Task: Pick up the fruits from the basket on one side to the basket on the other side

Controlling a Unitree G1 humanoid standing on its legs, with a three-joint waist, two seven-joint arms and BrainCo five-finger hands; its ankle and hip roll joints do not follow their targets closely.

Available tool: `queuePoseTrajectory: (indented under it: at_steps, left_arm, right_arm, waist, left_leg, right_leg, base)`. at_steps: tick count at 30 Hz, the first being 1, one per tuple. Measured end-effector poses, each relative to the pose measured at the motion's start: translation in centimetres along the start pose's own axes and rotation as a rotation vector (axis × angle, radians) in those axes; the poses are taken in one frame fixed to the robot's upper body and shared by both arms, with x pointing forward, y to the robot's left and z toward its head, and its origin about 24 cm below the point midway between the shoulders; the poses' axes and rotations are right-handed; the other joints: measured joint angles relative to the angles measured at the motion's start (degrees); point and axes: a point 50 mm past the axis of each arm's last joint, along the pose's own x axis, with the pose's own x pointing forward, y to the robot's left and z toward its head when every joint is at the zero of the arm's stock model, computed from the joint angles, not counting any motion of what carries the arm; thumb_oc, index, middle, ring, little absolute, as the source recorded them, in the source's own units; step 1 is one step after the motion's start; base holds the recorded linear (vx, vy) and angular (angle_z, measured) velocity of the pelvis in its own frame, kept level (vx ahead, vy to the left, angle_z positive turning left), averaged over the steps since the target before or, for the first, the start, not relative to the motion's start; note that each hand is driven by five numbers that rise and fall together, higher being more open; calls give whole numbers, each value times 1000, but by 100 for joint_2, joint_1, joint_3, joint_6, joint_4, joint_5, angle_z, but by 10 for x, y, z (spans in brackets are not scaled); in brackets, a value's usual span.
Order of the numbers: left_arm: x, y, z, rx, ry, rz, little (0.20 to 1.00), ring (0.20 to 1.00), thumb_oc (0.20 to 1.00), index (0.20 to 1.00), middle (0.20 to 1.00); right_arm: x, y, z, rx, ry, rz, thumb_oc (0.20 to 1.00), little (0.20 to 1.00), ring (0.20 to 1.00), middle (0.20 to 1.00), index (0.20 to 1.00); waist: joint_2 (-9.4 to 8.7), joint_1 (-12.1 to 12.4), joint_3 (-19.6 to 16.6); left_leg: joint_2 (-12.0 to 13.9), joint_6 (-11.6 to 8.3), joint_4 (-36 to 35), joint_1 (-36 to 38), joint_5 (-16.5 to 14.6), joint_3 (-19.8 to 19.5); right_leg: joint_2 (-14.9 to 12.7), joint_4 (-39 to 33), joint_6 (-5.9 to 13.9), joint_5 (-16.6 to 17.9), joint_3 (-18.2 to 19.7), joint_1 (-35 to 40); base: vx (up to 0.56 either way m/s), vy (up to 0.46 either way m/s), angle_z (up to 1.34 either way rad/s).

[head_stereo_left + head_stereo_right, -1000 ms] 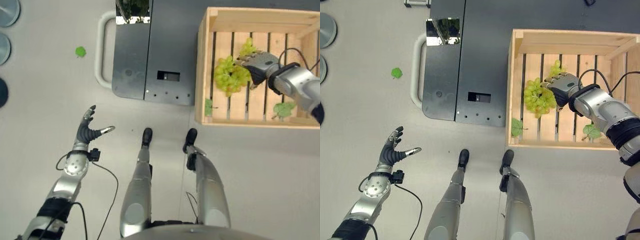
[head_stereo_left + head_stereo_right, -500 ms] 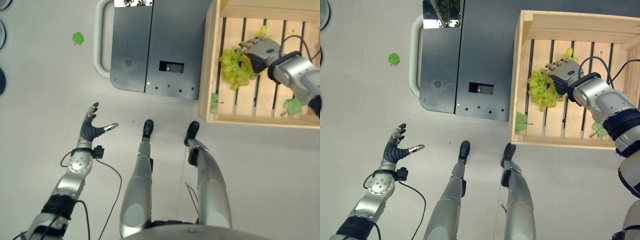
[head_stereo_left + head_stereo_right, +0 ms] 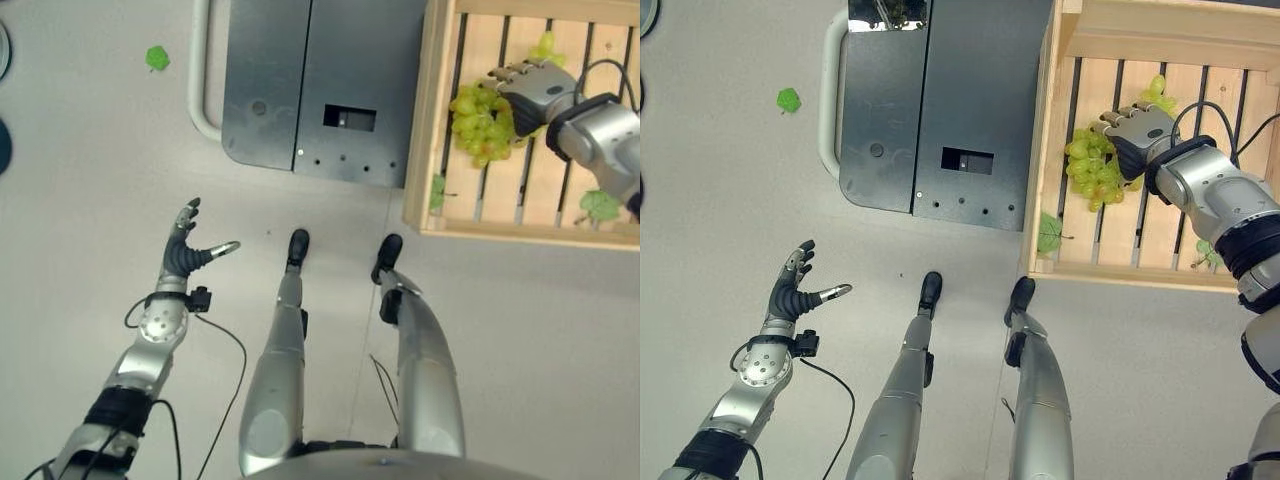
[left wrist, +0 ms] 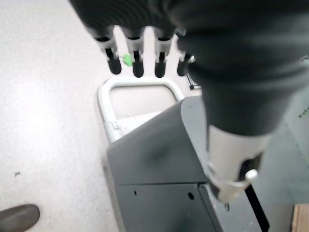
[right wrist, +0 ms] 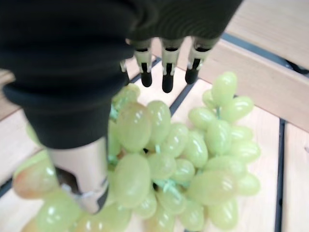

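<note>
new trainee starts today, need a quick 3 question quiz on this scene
1. True or false: the left hand is holding a fruit.
2. Which fruit is under the right hand? A) green grapes B) a banana C) an orange
3. Fill in: the grapes lie inside a slatted wooden ____.

Key:
1. False. It hangs open over the floor, holding nothing.
2. A. The right hand is over the bunch, fingers straight in its wrist view and not curled round the fruit.
3. crate
</note>
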Motion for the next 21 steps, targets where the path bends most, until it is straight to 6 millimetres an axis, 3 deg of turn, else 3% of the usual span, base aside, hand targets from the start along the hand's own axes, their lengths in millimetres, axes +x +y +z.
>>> queuePoseTrajectory:
  at_steps: [1,2,3,4,5,21]
  left_arm:
    - [0,0,0,0,1,-1,1000,1000,1000,1000,1000]
    - [0,-1,0,0,0,-1,1000,1000,1000,1000,1000]
    - [0,-1,0,0,0,0,1000,1000,1000,1000,1000]
    - [0,-1,0,-1,-1,2,1000,1000,1000,1000,1000]
    - [0,-1,0,-1,-2,2,1000,1000,1000,1000,1000]
    - [0,-7,6,-33,-24,5,1000,1000,1000,1000,1000]
  right_arm:
    - [0,0,0,1,1,-1,1000,1000,1000,1000,1000]
    - [0,0,0,4,2,-3,696,696,696,696,696]
    - [0,0,0,7,3,-4,696,696,696,696,696]
    - [0,0,-1,15,8,-9,256,256,256,256,256]
    - [-1,0,-2,19,11,-11,200,200,200,200,200]
    - [-5,16,-12,85,80,15,200,200,200,200,200]
  waist:
    - [0,0,0]
    - [0,1,0]
    - [-2,2,-1]
    - [-1,-1,-2]
    - [-2,-4,-2]
    - [-5,-2,-7]
  left_leg:
    - [-2,1,0,-2,1,1]
    - [-7,2,0,-7,2,2]
    - [-9,3,0,-13,2,1]
    - [-15,7,0,-27,5,2]
    - [-21,10,0,-36,8,1]
    - [-65,13,0,-96,52,-13]
  right_leg:
    - [-2,2,0,0,1,-4]
    - [-8,12,0,0,5,-14]
    - [-10,15,0,0,5,-21]
    - [-17,25,0,0,8,-38]
    - [-23,29,0,0,8,-47]
    - [-70,36,-2,2,4,-95]
  base:
    - [0,0,0]
    - [0,0,0]
    - [0,0,0]
    - [0,0,0]
    - [0,0,0]
    - [0,0,0]
